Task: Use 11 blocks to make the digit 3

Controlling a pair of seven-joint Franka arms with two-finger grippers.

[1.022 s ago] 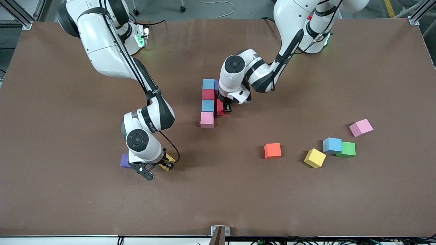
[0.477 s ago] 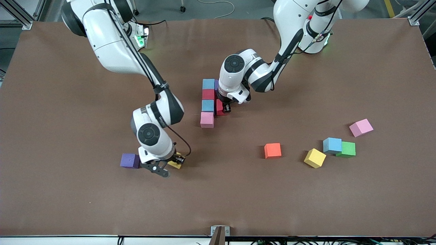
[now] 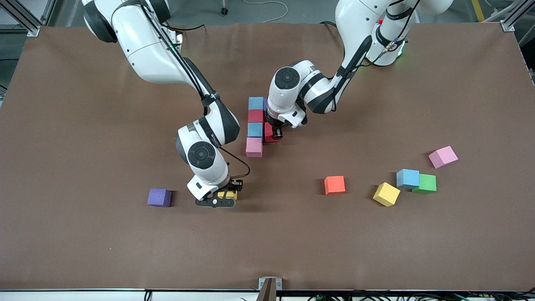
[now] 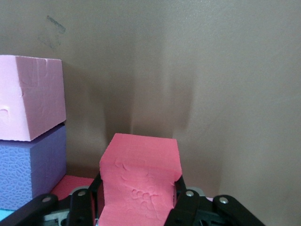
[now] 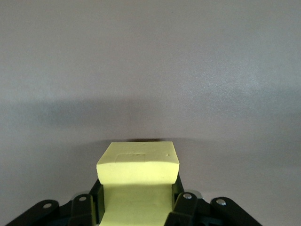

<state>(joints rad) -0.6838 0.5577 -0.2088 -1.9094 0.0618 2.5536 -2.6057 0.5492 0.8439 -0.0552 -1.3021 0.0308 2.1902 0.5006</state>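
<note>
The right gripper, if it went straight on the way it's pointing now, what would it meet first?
Most likely the bare table. The right gripper is shut on a yellow block, and the right wrist view shows only brown surface ahead; how far off is unclear.

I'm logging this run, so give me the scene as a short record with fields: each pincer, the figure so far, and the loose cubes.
left pincer: shut on a red cube, low beside the column
right pincer: shut on a yellow cube, over bare table
figure: column of blue, red, blue, pink
loose: purple cube toward the right arm's end; orange cube, yellow cube, blue cube, green cube, pink cube toward the left arm's end
</note>
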